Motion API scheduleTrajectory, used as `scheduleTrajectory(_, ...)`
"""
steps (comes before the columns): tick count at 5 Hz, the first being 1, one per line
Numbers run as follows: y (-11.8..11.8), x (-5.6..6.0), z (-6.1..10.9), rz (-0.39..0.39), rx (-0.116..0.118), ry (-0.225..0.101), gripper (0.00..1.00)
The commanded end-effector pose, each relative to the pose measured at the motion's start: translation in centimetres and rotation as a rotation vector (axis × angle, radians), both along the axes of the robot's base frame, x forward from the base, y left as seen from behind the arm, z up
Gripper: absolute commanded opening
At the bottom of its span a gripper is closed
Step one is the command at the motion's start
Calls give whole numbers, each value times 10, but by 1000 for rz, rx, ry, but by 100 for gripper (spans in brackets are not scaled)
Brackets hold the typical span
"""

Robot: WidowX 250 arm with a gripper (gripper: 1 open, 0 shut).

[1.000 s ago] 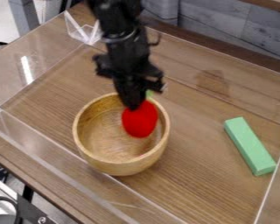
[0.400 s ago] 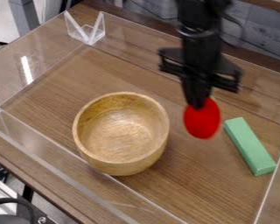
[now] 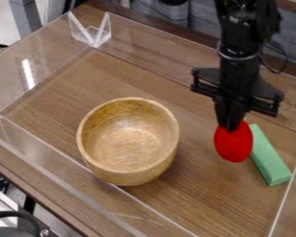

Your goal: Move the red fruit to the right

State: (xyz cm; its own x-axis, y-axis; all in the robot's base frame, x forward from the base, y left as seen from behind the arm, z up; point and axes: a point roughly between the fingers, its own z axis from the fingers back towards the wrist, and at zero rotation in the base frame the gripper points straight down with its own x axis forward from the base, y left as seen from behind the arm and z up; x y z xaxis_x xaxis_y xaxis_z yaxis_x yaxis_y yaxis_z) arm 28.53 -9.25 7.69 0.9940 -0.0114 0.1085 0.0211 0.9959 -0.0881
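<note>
- Red fruit (image 3: pixel 233 144) is clenched in my gripper (image 3: pixel 232 124): the dark fingers come straight down onto its top and are closed tight on it, so only its bright red body shows beneath them
- It is over the right part of the table (image 3: pixel 138 79), well clear of the wooden bowl (image 3: pixel 126 168) and outside it; whether its underside rests on the wood or hangs just above it I cannot tell
- Just beside the fruit, on its right, lies the green block (image 3: pixel 269 155), flat on the table with its long side running at a slant from back to front; the fruit overlaps the block's left edge from this view, and I cannot tell whether the two touch
- Above my fingers the black wrist widens into a short crossbar, and my arm (image 3: pixel 246 32) rises upright from it and leaves the picture at the top
- To my left the wooden bowl stands upright, round and light-coloured, its grained inside facing up, apart from both the fruit and the block
- Under everything is the brown wood-grain table, with clear plastic walls (image 3: pixel 27 157) standing along its edges; the near wall runs in front of the bowl
- At the far left corner a small clear bracket (image 3: pixel 89 28) stands on the table, well apart from me
</note>
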Motion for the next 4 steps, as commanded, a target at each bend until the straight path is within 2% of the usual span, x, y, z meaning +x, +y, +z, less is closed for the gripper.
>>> scheduleTrajectory(1,-6,9,10,-7,-7,-48,0)
scheduleTrajectory(4,-10,11,-4,-32,12,-22,0)
